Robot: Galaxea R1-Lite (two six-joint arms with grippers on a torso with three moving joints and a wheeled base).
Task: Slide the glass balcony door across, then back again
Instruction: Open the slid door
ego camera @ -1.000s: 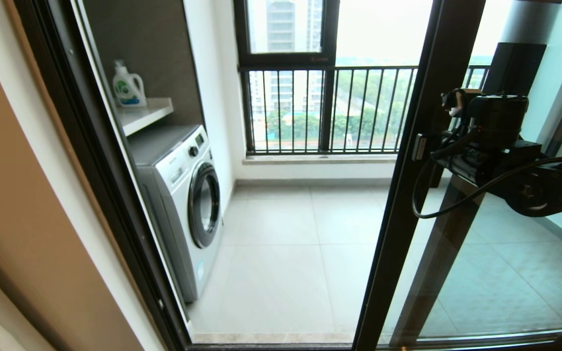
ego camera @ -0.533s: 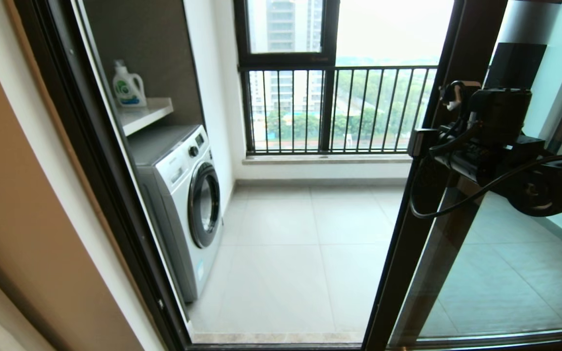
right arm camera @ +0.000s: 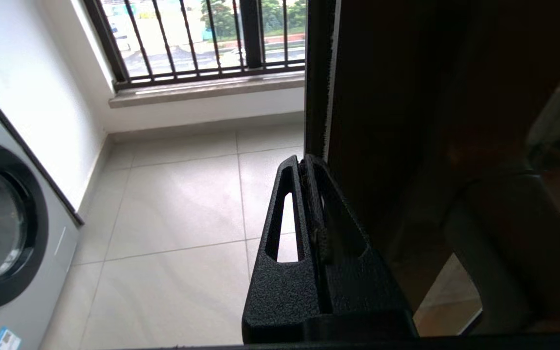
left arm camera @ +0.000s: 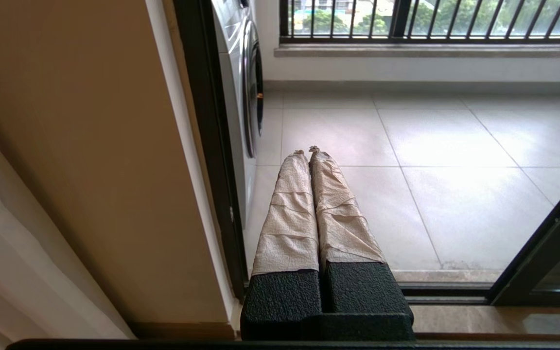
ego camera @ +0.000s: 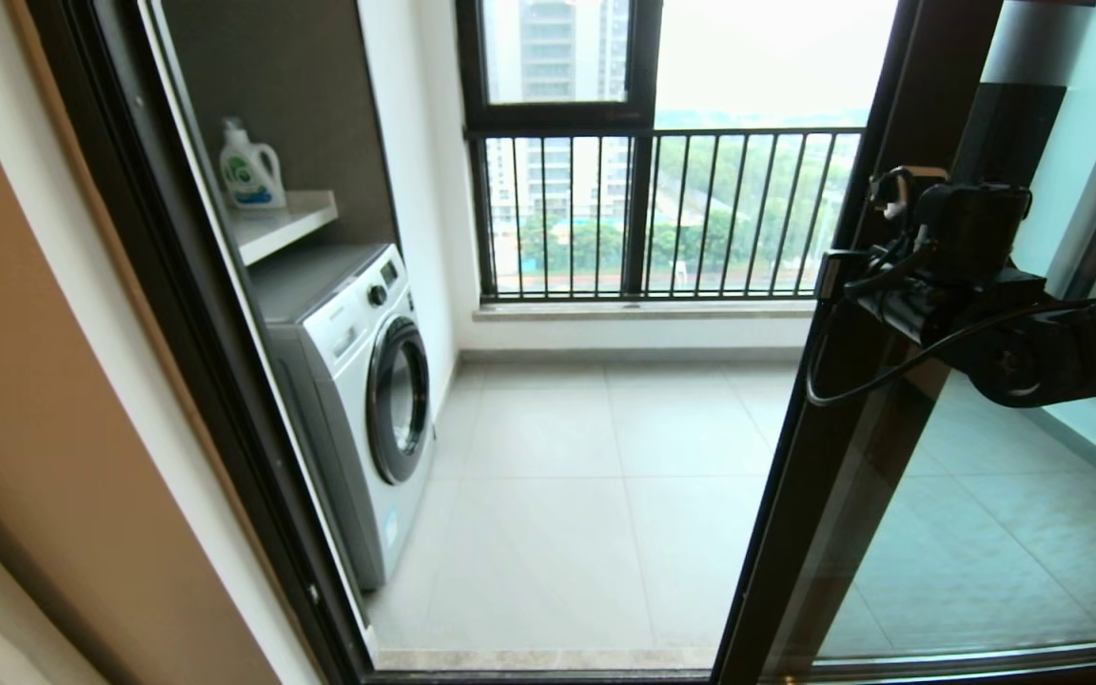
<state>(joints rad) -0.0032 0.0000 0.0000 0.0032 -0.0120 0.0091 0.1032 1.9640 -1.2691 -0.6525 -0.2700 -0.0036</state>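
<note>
Far left, low by the door jamb (left arm camera: pixel 207 146): left pincer (left arm camera: pixel 307 151), clenched, paper-wrapped fingers (left arm camera: pixel 289 214) pressed together on nothing. Parked just inside the floor track (left arm camera: pixel 450 289), so risks a pinch or a knock once the return slide comes this way.

Next along, inside the balcony: detergent bottle (ego camera: pixel 248 166) on a white shelf (ego camera: pixel 291 217), washing machine (ego camera: pixel 358 381) beneath, window railing (ego camera: pixel 643 214) at the back. All well apart from the sliding path; probably no hazard there.

Right of the open gap: the glass balcony door (ego camera: pixel 852 381), slid most of the way across, dark leading stile tilted through the head view, glass panel beyond it.

At the stile's edge: right pincer (right arm camera: pixel 304 163), clenched and empty, one finger laid flat against the frame by its brush seal. Pushes by side contact only, grips nothing. Likely failure: slipping off the narrow edge if the push angle drifts, then swinging into the open gap or scraping the glass. Cannot pull from this contact either, so needs a fresh placement on the far side of the stile, or on a handle, for the slide back.

Below the wrist: slack black cable loop (ego camera: pixel 829 381), hanging close to the frame. Could snag on the stile or any latch hardware. Could also overrun and bang the end stop if pushed too hard.
</note>
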